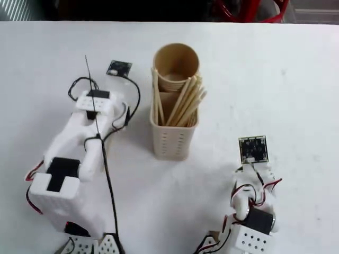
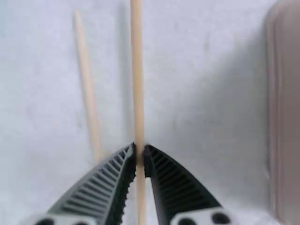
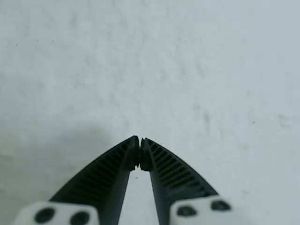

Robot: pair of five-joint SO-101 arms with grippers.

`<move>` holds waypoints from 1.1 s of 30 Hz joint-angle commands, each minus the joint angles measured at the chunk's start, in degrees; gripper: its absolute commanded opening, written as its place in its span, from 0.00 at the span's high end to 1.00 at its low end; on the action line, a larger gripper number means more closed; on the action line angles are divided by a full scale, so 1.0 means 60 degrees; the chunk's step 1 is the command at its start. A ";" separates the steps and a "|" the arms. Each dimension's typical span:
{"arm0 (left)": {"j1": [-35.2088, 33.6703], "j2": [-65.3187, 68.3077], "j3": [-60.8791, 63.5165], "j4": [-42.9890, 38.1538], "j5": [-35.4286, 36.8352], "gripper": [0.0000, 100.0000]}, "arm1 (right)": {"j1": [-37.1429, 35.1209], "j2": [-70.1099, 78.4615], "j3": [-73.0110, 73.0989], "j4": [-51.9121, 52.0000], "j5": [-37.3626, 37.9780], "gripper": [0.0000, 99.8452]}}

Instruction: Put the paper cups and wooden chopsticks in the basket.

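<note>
Beige perforated basket [image 1: 172, 138] stands mid-counter [image 1: 296, 79], holding stacked paper cups [image 1: 176, 61] and wooden chopsticks [image 1: 185, 103]. Left of basket: left end effector [image 2: 139, 152] clamps held chopstick [image 2: 136, 84]; loose chopstick [image 2: 86, 89] lies just beside it on counter. Right of basket: right end effector [image 3: 139, 154] closed, fingertips touching.

A robotics lab is suggested: a white table [image 1: 296, 79] is occupied by two small arms [image 1: 74, 159], loose wiring [image 1: 108, 180] and exposed camera boards [image 1: 253, 148].
</note>
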 commanded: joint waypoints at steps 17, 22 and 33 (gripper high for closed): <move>-0.0637 -0.0652 -0.0410 0.0000 0.0015 0.87 | 0.0081 -0.0037 0.0088 0.0051 0.0029 0.98; -0.0623 -0.0652 -0.0440 0.0000 0.0029 0.87 | 0.0081 -0.0037 0.0088 0.0051 0.0029 0.98; -0.0945 -0.0667 -0.0498 -0.0176 0.0029 0.76 | 0.0081 -0.0037 0.0088 0.0051 0.0029 0.98</move>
